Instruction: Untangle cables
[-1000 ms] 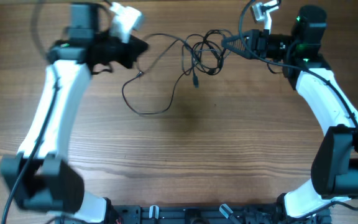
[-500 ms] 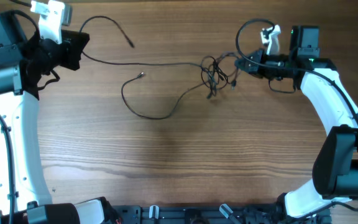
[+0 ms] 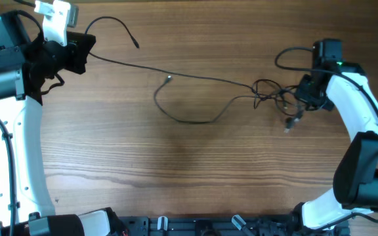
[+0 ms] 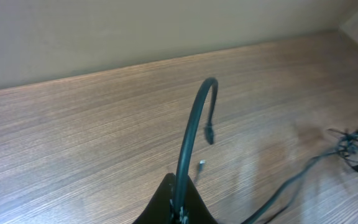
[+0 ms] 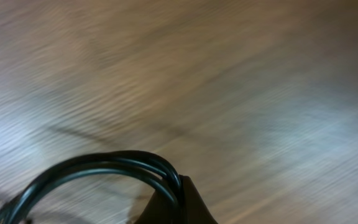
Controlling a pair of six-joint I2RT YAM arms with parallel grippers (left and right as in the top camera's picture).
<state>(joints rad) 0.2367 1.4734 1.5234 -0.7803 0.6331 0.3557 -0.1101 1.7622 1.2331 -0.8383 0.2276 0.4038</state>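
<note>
The left hand (image 3: 84, 47) and right hand (image 3: 302, 93) are clamped on the cables (image 3: 209, 78) — 1 strand stretches between them, the tangle (image 3: 271, 97) just beside the right.

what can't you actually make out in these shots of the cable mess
Overhead: how the cables cross inside the knot; strands too thin to trace.
Right wrist: table motion-blurred; the loop runs off the lower left edge.
Left wrist: the knot is cut by the right edge.
Overhead: right gripper fingertips, lost against its dark wrist.
</note>
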